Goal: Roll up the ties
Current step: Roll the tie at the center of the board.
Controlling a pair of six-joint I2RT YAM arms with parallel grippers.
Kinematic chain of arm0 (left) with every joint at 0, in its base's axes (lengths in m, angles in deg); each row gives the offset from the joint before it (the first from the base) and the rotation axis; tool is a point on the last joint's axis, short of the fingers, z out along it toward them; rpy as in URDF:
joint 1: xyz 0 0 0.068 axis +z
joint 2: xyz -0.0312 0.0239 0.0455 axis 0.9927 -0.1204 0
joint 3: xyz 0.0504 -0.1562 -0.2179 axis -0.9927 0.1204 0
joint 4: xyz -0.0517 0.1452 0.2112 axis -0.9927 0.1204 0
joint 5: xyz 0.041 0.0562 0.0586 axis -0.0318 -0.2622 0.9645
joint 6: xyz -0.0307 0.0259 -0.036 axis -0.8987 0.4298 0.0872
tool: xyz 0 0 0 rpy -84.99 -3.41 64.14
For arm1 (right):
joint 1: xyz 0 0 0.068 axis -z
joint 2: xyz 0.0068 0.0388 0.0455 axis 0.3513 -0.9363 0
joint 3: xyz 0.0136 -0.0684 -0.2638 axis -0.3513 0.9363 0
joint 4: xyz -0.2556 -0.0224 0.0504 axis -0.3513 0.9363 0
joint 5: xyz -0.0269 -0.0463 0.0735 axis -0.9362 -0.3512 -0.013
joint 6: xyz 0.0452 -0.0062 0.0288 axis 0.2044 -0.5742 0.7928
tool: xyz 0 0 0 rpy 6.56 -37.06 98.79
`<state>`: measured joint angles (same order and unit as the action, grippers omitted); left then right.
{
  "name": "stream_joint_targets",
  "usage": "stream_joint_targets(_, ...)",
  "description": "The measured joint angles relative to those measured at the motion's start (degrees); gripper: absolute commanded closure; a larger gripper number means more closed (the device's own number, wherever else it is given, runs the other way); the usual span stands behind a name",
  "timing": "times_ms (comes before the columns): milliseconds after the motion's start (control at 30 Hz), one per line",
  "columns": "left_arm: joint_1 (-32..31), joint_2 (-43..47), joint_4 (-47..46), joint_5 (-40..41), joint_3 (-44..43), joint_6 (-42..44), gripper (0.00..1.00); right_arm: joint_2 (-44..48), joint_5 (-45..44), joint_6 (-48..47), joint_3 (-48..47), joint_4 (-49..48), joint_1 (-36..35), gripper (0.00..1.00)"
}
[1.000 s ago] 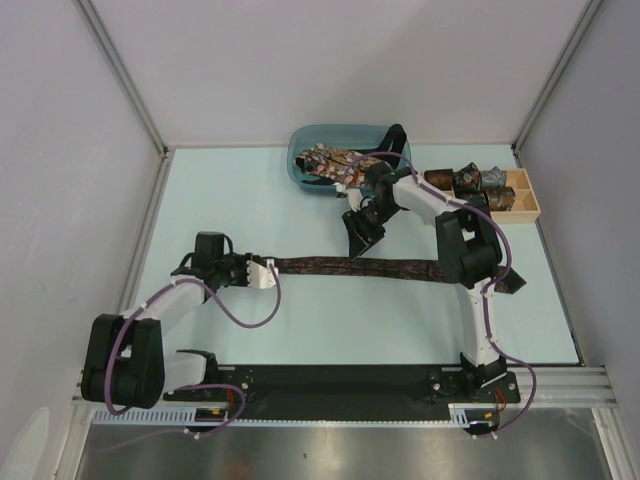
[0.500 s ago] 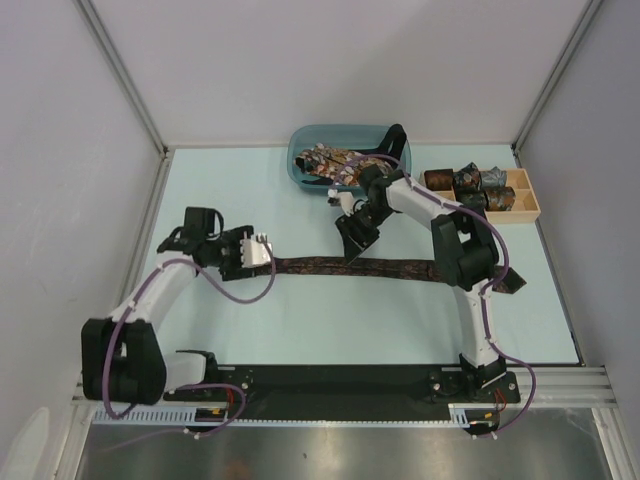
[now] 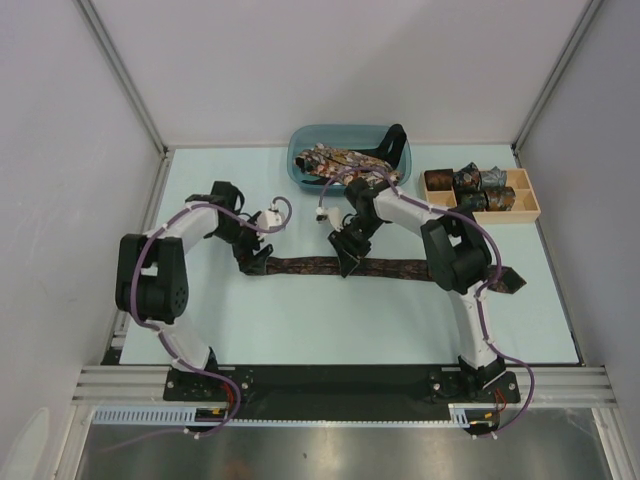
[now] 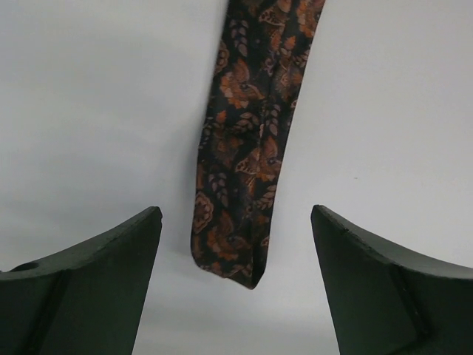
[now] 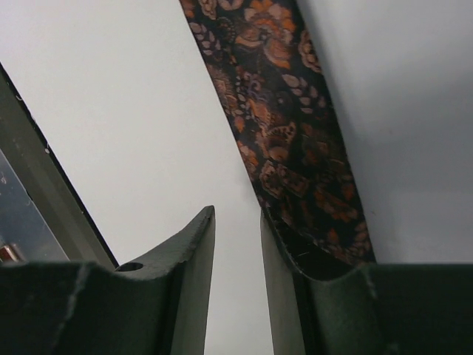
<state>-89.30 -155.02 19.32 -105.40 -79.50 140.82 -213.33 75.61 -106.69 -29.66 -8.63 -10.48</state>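
A long dark brown necktie with an orange leaf print (image 3: 400,268) lies flat across the middle of the pale blue-green table (image 3: 250,330), running from left of centre to the right side of the top view.

The left gripper (image 3: 255,262) hangs over the narrow left end of this necktie. In the left wrist view its two dark fingers (image 4: 111,274) stand wide apart, and the end of the tie lies between them on the table, touching neither.

The right gripper (image 3: 345,262) is at the tie a little left of its middle. Its fingers (image 5: 185,274) are nearly together, with a narrow gap showing only bare table. The tie runs under the right-hand finger, not into the gap.

At the upper middle, a blue plastic basin (image 3: 295,160) holds loose ties (image 3: 340,160). At the upper right, a wooden tray (image 3: 525,200) with compartments holds coiled ties (image 3: 465,182).
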Motion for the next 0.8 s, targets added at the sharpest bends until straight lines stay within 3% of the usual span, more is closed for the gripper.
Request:
stream_joint_targets(167, -1.81, -1.14, 0.15, 1.64, 1.36, 0.09, 0.23, 0.0, 0.17, -0.59, 0.85, 0.28, -0.68, 0.63)
stream_joint_targets(333, -4.31, -0.02, -3.69, 5.64, 7.04, 2.69, 0.39, 0.0, -0.28, -1.11, 2.1, 0.33, -0.66, 0.61)
stream_joint_targets(600, -8.13, 9.35, -13.05, 12.09, 18.08, 9.07, 0.72, 0.63, -1.14, -1.75, 3.21, 0.46, -0.17, 0.59)
stream_joint_targets(800, -7.89, 9.25, -23.08, 17.44, 18.64, 9.01, 0.78, 1.88, -2.95, -4.02, 3.58, 1.01, 1.55, 0.54)
